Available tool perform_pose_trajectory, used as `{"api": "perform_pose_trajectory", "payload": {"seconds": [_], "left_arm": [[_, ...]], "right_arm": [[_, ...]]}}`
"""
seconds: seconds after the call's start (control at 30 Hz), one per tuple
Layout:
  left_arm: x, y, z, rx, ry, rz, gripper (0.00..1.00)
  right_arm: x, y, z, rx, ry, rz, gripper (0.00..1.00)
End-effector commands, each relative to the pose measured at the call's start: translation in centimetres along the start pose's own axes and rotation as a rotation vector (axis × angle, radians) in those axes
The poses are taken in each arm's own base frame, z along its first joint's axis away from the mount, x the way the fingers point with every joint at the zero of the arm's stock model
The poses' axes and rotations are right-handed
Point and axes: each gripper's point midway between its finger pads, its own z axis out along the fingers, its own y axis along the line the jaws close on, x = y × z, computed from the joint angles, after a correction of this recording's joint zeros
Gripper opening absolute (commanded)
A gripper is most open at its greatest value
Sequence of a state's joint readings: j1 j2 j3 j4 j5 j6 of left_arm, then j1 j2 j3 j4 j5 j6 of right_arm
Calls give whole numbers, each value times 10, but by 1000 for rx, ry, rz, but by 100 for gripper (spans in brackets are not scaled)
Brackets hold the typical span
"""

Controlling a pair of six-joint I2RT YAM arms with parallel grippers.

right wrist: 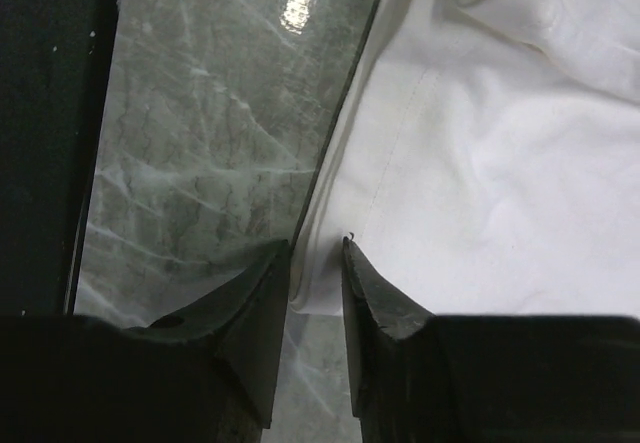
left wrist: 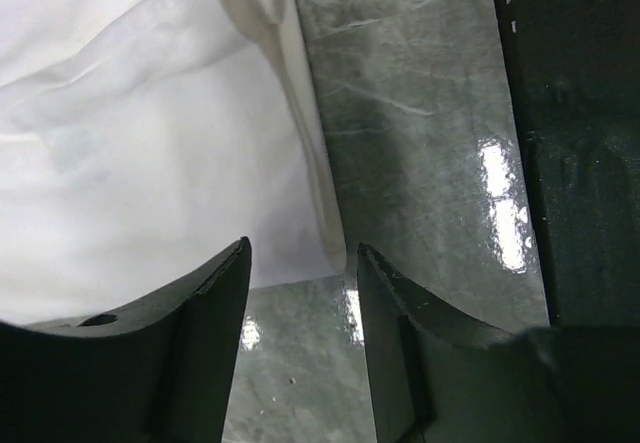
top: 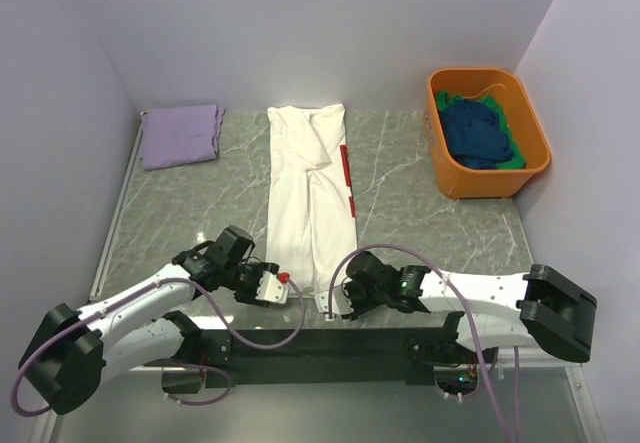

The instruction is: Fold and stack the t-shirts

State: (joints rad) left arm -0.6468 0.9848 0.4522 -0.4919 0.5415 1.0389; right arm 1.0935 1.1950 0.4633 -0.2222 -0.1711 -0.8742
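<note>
The white t-shirt (top: 310,193) lies in the middle of the table as a long narrow strip, with a thin edge of its red panel (top: 347,178) along the right side. My left gripper (top: 280,283) sits at the strip's near left corner. In the left wrist view it (left wrist: 300,263) is open, with the shirt's corner (left wrist: 150,143) just past the fingertips. My right gripper (top: 335,303) is at the near right corner. Its jaws (right wrist: 317,258) stand close together on the bunched hem corner of the shirt (right wrist: 500,163).
A folded lavender t-shirt (top: 180,135) lies at the back left. An orange tub (top: 490,73) at the back right holds a dark blue shirt (top: 478,133) and a green one (top: 515,158). The grey marble table (top: 200,203) ends at a black front rail under the grippers.
</note>
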Motion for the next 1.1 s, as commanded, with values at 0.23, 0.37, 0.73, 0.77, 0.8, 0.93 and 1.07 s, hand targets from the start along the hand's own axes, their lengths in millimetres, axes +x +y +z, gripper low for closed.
{"api": "perform_pose_trajectory", "payload": {"seconds": [0.23,0.37,0.73,0.77,0.8,0.93,1.07], "left_arm": [[16,-11,28,44,83,99,49],[29,-11,33,38,131,98,40],[-10,-9,15,71,26,85,1],[-17,-9,12,75,7,86,1],[-17,-15,10,97,5,75,1],[-34,-21,-3,114,-48,70,1],[-50,-21,-15,100,-92,48,1]], "right_arm": [[17,8,9,-20,80,35,4],[17,4,8,-9,92,48,0],[-8,-7,-15,-1,33,83,0],[-11,-7,-18,-4,22,81,0],[-13,-4,-21,-19,13,79,0],[-27,-4,-39,-5,-50,69,0],[-33,-11,-52,28,-64,62,0]]}}
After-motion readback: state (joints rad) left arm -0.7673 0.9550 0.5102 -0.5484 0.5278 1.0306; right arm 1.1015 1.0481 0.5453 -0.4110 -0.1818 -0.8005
